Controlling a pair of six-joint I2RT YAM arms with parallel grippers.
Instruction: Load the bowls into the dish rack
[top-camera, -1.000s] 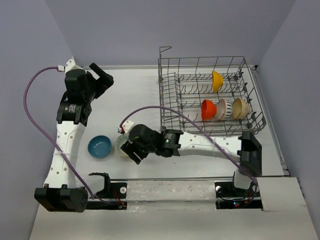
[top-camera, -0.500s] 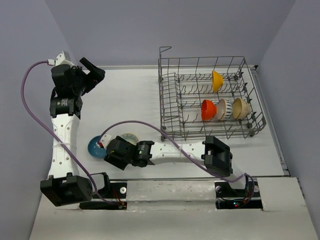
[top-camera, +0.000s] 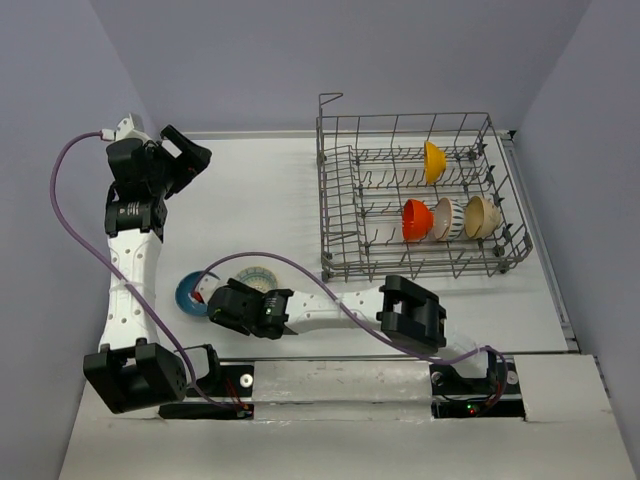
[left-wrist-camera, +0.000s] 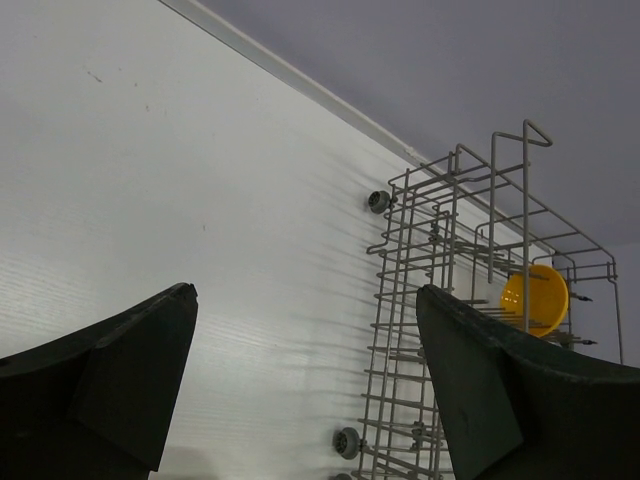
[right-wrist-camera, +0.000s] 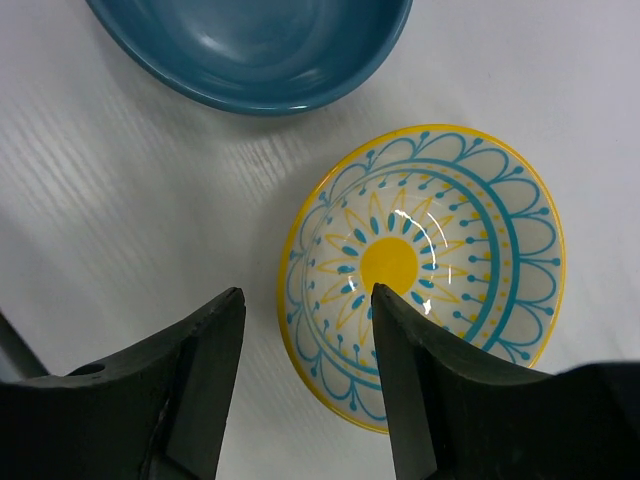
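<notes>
- Right gripper (right-wrist-camera: 308, 295) has shifted off centre; jaws narrowing, still apart, straddling flower bowl (right-wrist-camera: 420, 270) at its 8 o'clock rim. Rim pick looks next.
- Flower bowl on table (right-wrist-camera: 120, 230), blue bowl (right-wrist-camera: 260, 50) just beside at 11 o'clock.
- Dish rack (top-camera: 420, 200) well apart, four bowls loaded.
- Left gripper (left-wrist-camera: 305, 295) wide open, empty.

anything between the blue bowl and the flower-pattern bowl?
Nothing. The right wrist view shows only a narrow strip of bare table between the blue bowl and the flower-pattern bowl; they do not touch.

A white table (top-camera: 262, 200) fills the middle of the frame, grey-lilac walls (top-camera: 300, 60) above, a silver rail (top-camera: 340, 382) along the bottom.
</notes>
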